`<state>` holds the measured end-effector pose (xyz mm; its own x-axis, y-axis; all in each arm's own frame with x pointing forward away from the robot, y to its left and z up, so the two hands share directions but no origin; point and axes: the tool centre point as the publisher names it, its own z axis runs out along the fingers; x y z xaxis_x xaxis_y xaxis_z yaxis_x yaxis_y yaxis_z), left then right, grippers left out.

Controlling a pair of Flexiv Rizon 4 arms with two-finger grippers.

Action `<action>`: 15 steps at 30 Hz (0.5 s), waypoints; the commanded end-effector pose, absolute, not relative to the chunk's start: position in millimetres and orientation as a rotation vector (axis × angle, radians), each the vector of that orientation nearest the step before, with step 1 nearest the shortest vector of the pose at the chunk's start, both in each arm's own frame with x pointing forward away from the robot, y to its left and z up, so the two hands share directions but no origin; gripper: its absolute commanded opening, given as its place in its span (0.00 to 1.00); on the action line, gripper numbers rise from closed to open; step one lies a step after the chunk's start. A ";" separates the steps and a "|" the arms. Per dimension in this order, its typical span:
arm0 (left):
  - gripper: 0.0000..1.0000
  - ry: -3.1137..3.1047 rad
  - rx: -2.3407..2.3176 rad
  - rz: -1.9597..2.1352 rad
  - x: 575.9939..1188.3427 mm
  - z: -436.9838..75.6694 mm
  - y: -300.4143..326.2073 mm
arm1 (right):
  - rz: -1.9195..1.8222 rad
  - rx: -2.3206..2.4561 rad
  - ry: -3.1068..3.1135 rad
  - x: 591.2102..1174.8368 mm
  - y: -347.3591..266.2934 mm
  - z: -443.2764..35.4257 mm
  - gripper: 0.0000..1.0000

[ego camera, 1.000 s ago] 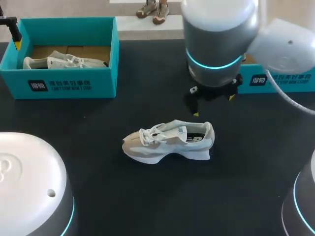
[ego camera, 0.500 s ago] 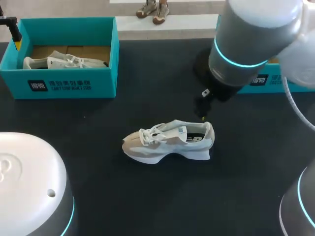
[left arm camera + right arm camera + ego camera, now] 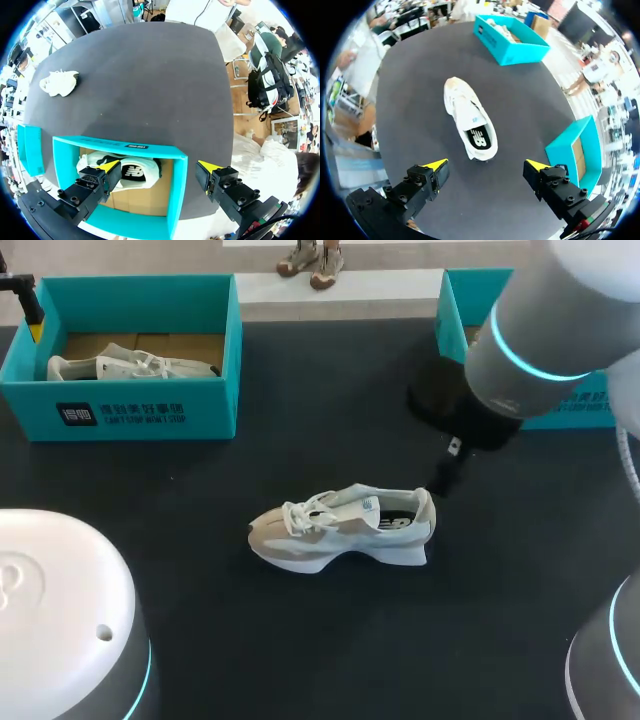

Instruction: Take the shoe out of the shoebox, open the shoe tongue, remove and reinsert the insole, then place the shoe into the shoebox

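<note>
The shoe looks light, soft above, stiff-soled; its heel collar suits the right gripper, fingers wide and empty.

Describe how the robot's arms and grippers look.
The left arm and right arm are thick grey cylinders with white domed caps and glowing cyan rings. A pale cable runs beside the right one. The left gripper and right gripper each have two black bolted fingers with yellow tips.
</note>
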<state>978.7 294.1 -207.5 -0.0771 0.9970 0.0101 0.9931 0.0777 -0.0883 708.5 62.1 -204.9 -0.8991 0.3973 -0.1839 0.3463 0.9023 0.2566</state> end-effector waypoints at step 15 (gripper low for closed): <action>1.00 -2.255 -2.087 0.084 977.5 -207.2 294.0 | 0.893 0.036 2.833 713.7 23.3 -220.2 1.00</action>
